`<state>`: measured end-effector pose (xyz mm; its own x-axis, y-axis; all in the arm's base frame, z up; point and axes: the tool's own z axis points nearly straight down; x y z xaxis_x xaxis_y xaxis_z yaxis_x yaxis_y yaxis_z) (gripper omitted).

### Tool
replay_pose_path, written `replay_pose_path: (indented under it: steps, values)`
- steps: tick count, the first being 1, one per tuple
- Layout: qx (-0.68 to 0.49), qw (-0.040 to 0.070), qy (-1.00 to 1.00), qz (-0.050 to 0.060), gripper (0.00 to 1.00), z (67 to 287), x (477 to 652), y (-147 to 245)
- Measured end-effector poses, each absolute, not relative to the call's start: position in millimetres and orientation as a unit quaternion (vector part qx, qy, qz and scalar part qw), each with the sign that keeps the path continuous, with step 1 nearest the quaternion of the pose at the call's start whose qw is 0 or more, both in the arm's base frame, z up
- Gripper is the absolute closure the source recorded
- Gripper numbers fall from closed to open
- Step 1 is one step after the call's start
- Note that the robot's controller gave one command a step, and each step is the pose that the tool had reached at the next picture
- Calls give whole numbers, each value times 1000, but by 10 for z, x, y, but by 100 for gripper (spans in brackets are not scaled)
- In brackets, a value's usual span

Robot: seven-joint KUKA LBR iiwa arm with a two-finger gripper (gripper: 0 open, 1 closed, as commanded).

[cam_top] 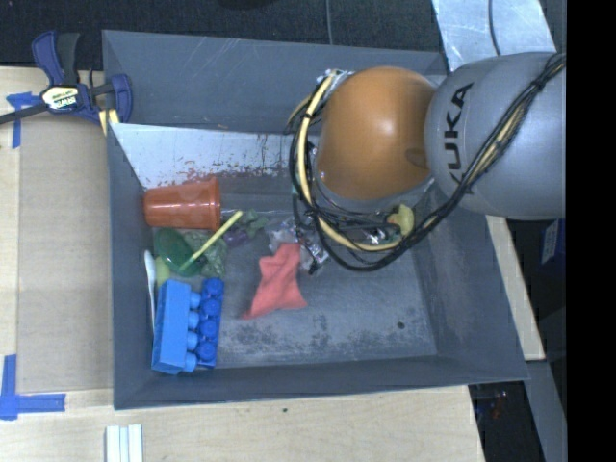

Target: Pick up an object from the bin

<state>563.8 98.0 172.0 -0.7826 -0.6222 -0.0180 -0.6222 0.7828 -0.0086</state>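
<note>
— Pincer (pixel 306 245) first: where do you find it?

— Look in the camera view, low beneath the arm's round orange cover (pixel 371 133), near the middle of the grey bin (pixel 289 75). Loops of yellow and black cable (pixel 351 243) hang about it. Its tip sits right at the upper end of a red cloth (pixel 277 282). Whether it is released or clenched you cannot tell, because the cover and the cables hide that part. You also cannot tell whether it has hold of the cloth or only meets it.

— What does that cloth look like to you?

— You see a soft, crumpled piece, salmon-red with folds running along its length. It is narrow at the top, where it comes up to the pincer, and spreads wider toward its lower left end. It lies on the bin's floor, about midway across, apart from the walls.

— And what lies around it?

— To its left you have a small heap against the bin's left wall. An orange cup (pixel 183 205) lies on its side at the top of it. Below the cup sits a green see-through thing (pixel 175 248), with a thin yellow stick (pixel 214 239) slanting across it. Lowest is a blue studded toy block (pixel 188 325), standing clear of the cloth. Right of the cloth you see bare, scuffed floor.
</note>
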Motion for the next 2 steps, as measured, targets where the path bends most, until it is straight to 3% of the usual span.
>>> replay_pose_path:
  steps: [2]
  values:
    - [-328, 9, 945, -1, 100, 2044, 5632, 977]
